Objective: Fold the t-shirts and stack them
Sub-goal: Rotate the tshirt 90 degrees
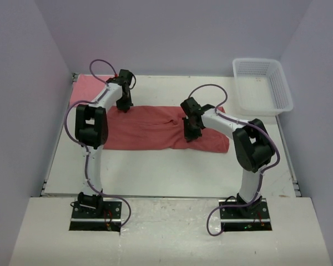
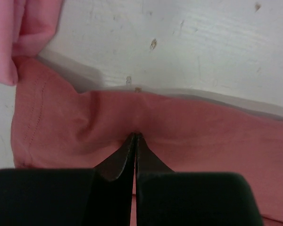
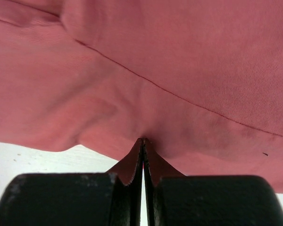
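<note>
The red shirt [image 1: 150,130] lies on the bench [image 1: 155,177] as a long, rumpled band. Its long axis runs crosswise, from an end near the basket [image 1: 283,95] to an end well away from it. That end of the band sits just nearer the arms than the basket does. The pink shirt [image 1: 87,87] is folded flat at the far corner opposite the basket, touching or overlapping the red shirt's far end.

The left end effector [image 1: 124,105] is clamped shut on a small pinch of red cloth. The pinch is on the band's far long edge, toward the end away from the basket. The right end effector [image 1: 191,134] is likewise closed on red cloth, toward the basket end. Its wrist view shows bare bench just under the gripped edge, so it seems to hold the near long edge.

The two grips therefore sit diagonally, on opposite long edges, with most of the band between them. I judge the coming move turns on this. Drawing the grips apart along the long axis should flatten the wrinkled middle. A fold would carry one edge across the short axis. Folding looks early, and stacking is not begun.
</note>
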Tool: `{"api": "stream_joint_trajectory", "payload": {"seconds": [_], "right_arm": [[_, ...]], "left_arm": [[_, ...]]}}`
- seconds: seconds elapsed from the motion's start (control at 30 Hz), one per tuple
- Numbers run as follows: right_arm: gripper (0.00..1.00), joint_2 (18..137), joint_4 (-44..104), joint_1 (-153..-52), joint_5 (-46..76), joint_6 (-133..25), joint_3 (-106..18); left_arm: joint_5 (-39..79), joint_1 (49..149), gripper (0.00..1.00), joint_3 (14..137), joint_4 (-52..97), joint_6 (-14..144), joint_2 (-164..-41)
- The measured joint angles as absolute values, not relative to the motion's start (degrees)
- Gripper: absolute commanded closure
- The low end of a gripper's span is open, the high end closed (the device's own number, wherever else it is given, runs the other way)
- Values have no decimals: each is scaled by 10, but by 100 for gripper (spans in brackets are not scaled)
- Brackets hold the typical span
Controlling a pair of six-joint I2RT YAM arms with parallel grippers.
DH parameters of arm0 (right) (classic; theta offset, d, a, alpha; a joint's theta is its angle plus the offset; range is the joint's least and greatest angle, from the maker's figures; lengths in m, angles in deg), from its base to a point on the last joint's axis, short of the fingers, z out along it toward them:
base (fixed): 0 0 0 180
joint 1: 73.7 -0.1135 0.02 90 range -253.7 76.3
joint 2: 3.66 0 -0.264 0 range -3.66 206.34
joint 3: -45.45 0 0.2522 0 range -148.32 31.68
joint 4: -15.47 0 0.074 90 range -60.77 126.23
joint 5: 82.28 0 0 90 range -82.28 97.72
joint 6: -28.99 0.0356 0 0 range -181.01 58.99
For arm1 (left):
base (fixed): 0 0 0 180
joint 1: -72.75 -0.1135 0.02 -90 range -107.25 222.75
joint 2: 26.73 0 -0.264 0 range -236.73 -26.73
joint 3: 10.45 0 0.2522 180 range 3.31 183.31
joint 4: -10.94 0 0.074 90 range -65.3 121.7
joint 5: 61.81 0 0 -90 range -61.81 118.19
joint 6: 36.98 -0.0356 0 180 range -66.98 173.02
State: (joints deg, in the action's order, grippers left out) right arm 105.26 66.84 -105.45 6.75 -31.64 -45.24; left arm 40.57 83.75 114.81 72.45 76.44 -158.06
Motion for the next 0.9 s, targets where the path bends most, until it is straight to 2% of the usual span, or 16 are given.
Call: {"api": "stream_joint_trajectory", "payload": {"seconds": [0.43, 0.9], "right_arm": [[100, 1138, 735, -1055, 68, -288, -528], [97, 1195, 784, -1007, 146, -285, -607]], "left_arm": [[432, 835, 100, 1084, 737, 827, -1570], [432, 825, 100, 860, 690, 887, -1432]]}}
